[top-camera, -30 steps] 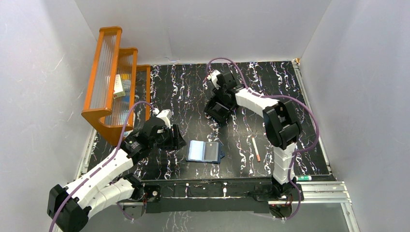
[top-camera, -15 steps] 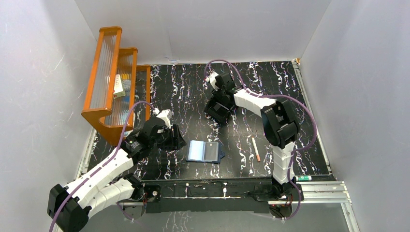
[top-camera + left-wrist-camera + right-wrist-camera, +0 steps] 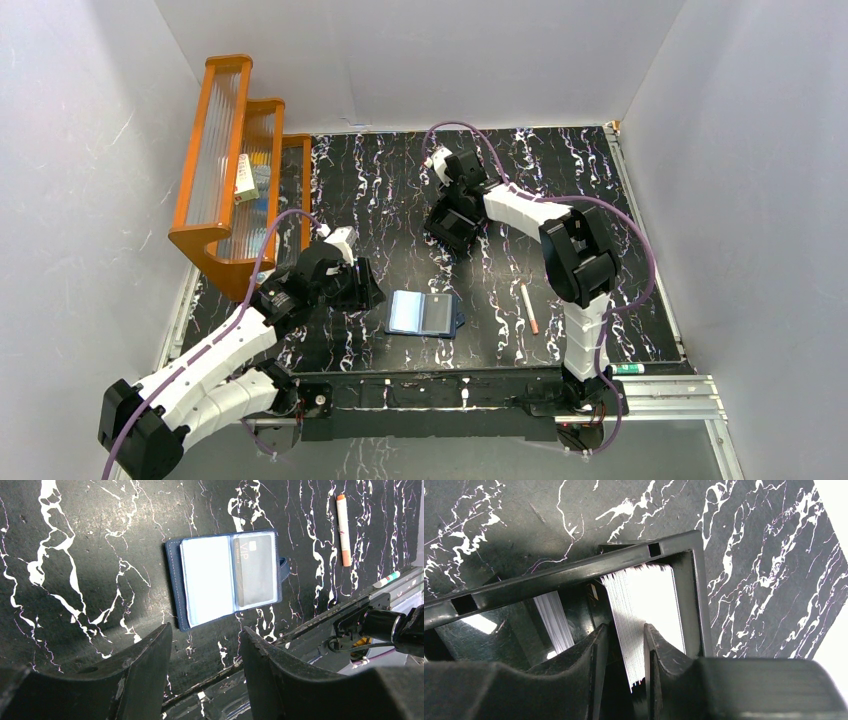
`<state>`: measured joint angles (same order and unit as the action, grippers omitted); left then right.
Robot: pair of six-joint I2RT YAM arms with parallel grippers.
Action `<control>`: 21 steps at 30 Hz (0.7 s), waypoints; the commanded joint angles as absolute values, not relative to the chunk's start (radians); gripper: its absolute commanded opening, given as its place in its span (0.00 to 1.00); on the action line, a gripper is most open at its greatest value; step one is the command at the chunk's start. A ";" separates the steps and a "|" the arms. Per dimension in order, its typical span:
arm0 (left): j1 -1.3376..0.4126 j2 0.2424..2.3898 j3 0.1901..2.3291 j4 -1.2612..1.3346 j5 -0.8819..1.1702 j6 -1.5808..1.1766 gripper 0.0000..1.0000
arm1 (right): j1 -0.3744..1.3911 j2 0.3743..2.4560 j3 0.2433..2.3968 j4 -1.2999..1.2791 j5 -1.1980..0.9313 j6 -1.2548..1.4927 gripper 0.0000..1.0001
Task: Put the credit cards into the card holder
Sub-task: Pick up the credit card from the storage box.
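Right end effector (image 3: pixel 625 630) straddles credit cards (image 3: pixel 649 595) in box (image 3: pixel 574 572) — card holder (image 3: pixel 207 582) open.

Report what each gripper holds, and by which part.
Left gripper: nothing; its jaws stand open. Right gripper: its fingers flank the exposed edges of a few credit cards standing in the black box; whether they are clamped cannot be told.

White-and-black jointed arms (image 3: pixel 215 352), purple cables (image 3: pixel 460 124)

Left arm (image 3: pixel 215 350) low, jaws wide apart; right arm (image 3: pixel 515 207) far forward, wrist down, jaws narrowly apart.
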<state>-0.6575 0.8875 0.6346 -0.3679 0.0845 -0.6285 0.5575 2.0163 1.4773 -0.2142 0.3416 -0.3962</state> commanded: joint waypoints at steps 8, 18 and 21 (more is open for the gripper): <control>-0.654 0.880 0.635 -0.377 0.075 -0.630 0.52 | 0.554 1.933 1.518 -0.160 0.354 -0.391 0.32; -0.654 0.886 0.634 -0.377 0.078 -0.631 0.52 | 0.555 1.884 1.520 -0.196 0.325 -0.372 0.12; -0.654 0.894 0.626 -0.370 0.089 -0.639 0.52 | 0.555 1.845 1.505 -0.207 0.302 -0.352 0.04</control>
